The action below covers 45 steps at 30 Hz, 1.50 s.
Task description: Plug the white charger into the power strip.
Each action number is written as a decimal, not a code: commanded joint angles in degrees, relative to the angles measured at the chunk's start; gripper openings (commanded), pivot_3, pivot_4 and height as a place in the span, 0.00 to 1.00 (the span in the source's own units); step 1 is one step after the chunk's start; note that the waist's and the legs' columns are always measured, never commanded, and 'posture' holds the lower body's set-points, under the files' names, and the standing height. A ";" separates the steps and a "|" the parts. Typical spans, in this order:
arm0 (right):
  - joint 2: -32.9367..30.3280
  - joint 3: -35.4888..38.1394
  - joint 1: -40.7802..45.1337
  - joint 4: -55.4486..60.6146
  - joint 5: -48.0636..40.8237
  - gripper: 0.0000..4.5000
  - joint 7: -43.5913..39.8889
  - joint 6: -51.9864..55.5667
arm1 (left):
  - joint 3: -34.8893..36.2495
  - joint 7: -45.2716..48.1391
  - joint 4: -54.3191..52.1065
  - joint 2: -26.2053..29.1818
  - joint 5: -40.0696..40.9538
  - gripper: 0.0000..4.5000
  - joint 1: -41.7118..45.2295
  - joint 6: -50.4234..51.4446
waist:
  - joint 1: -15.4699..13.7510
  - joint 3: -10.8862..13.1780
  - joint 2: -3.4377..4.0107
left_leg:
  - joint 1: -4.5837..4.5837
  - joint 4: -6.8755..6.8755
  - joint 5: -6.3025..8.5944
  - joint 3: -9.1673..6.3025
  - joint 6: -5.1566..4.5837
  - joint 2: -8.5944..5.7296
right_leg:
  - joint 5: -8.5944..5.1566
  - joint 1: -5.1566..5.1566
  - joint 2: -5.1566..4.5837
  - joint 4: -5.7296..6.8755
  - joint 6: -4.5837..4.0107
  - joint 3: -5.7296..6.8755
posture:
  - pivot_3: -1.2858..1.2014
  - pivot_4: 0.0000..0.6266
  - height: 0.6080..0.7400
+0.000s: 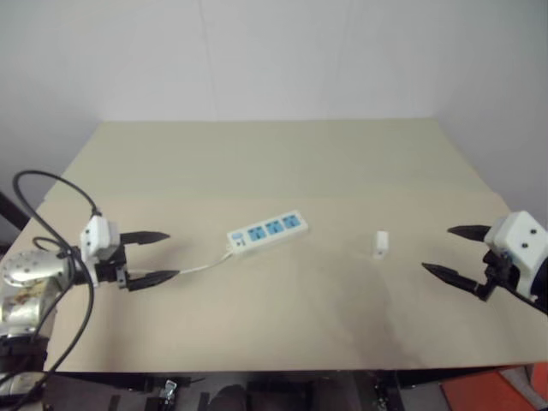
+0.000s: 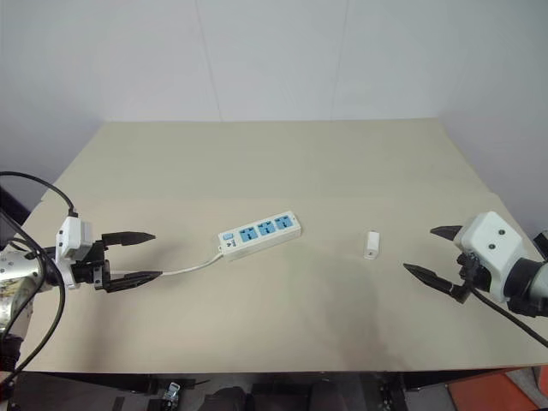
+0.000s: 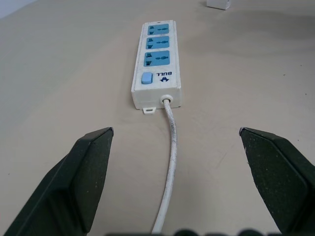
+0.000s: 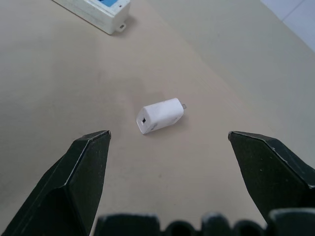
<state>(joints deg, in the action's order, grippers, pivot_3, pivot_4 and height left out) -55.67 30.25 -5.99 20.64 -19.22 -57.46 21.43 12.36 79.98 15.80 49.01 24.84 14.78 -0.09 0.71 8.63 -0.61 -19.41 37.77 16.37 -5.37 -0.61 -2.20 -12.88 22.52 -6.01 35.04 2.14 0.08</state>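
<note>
The power strip [image 1: 267, 231] lies flat near the table's middle, a white bar with three blue socket panels and a blue switch at its left end; its thin cord [image 1: 201, 267] runs left. The white charger [image 1: 380, 244] lies on its side to the strip's right, apart from it, prongs showing in the right wrist view [image 4: 159, 115]. My left gripper [image 1: 163, 256] hovers open at the table's left, pointing along the cord toward the strip [image 3: 157, 64]. At the right edge my right gripper [image 1: 452, 251] stands open, aimed at the charger, with nothing between its fingers.
The tan table [image 1: 282, 163] meets a white wall behind it. A black cable [image 1: 51, 231] loops over my left arm. Something orange [image 1: 492, 394] sits on the floor beyond the table's front right corner.
</note>
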 commanded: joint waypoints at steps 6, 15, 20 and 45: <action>0.03 2.96 -1.83 0.88 0.42 1.00 0.20 -3.90 | 0.15 0.10 1.04 -0.39 -0.04 1.00 1.90 -1.37 | -0.02 0.00 0.00 | 0.01 0.00 0.00 0.02 0.00 0.00 | 0.00 0.00 0.00 0.01 0.00 -0.03 | 0.52 0.24 1.00; 0.99 0.77 -1.28 0.68 0.44 1.00 1.39 -4.91 | -1.92 0.09 11.54 -5.22 -1.97 1.00 8.85 -5.24 | -0.18 0.01 -0.01 | 0.08 0.00 0.00 0.08 0.00 -0.03 | 0.00 -0.08 0.02 0.01 0.01 -0.06 | 0.52 0.24 1.00; 1.90 -3.39 2.42 2.03 -0.14 1.00 3.29 -4.19 | -5.60 4.63 27.17 -11.94 -5.42 1.00 19.33 -11.59 | -0.36 0.06 -0.10 | 0.11 0.07 -0.01 0.09 0.00 -0.10 | 0.03 -0.18 0.06 -0.01 0.05 -0.04 | 0.52 0.24 1.00; 7.28 -17.27 11.24 20.55 -3.35 1.00 14.78 9.36 | -10.10 -5.57 58.90 -24.11 -22.91 1.00 37.22 -28.01 | -0.16 0.12 -0.21 | -0.01 0.09 0.03 0.10 -0.06 -0.10 | 0.03 -0.05 0.12 -0.01 0.08 -0.06 | 0.52 0.24 1.00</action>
<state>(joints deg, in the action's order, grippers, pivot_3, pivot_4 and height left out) -48.54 12.01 5.37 39.04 -21.73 -43.52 30.31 2.17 76.11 74.66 25.08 2.49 50.32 -27.35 0.55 8.75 -0.82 -19.42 37.86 16.40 -5.27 -0.67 -2.30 -12.84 22.47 -5.89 35.02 2.22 0.03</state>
